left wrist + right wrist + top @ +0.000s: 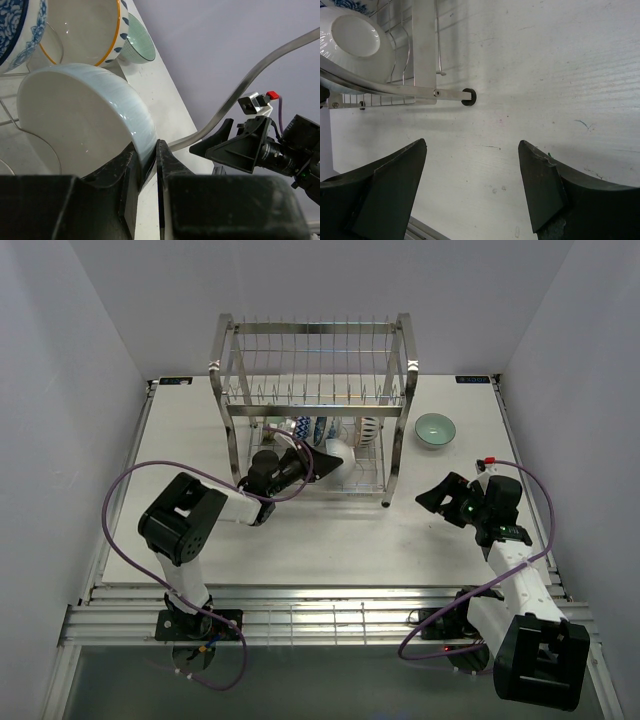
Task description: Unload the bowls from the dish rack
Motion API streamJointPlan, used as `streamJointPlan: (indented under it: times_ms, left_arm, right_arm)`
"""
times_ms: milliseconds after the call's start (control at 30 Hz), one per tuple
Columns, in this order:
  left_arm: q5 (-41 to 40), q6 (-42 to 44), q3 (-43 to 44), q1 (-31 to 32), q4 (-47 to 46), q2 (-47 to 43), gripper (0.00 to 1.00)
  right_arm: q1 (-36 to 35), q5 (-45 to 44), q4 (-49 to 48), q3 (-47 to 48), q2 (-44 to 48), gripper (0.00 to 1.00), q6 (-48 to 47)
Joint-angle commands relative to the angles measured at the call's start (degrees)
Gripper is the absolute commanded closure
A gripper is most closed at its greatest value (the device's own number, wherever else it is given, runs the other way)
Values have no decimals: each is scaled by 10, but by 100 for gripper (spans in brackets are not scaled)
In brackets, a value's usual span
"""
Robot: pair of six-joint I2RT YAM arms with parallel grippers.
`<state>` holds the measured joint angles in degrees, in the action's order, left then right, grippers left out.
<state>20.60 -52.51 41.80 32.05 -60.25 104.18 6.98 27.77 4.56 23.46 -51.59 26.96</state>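
Observation:
The steel wire dish rack stands at the back middle of the table. In its lower tier a pale white bowl lies on its side, with blue-and-white patterned bowls behind it. My left gripper is shut on the white bowl's rim, one finger inside, one outside. A mint-green bowl sits on the table right of the rack and also shows in the left wrist view. My right gripper is open and empty over bare table.
The rack's front right post and black foot lie just ahead of my right gripper. A white bowl with an orange rim sits behind the held one. White walls close in the table on three sides.

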Motion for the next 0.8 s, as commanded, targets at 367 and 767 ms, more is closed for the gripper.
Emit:
streamJointPlan:
  times_ms: [367, 767]
  left_arm:
    - [63, -46, 17, 0, -131, -17, 100]
    - [88, -28, 2, 6, -33, -81, 100]
  right_arm:
    - [-4, -2, -4, 21, 2, 20, -16]
    - [-4, 0, -6, 25, 4, 20, -16]
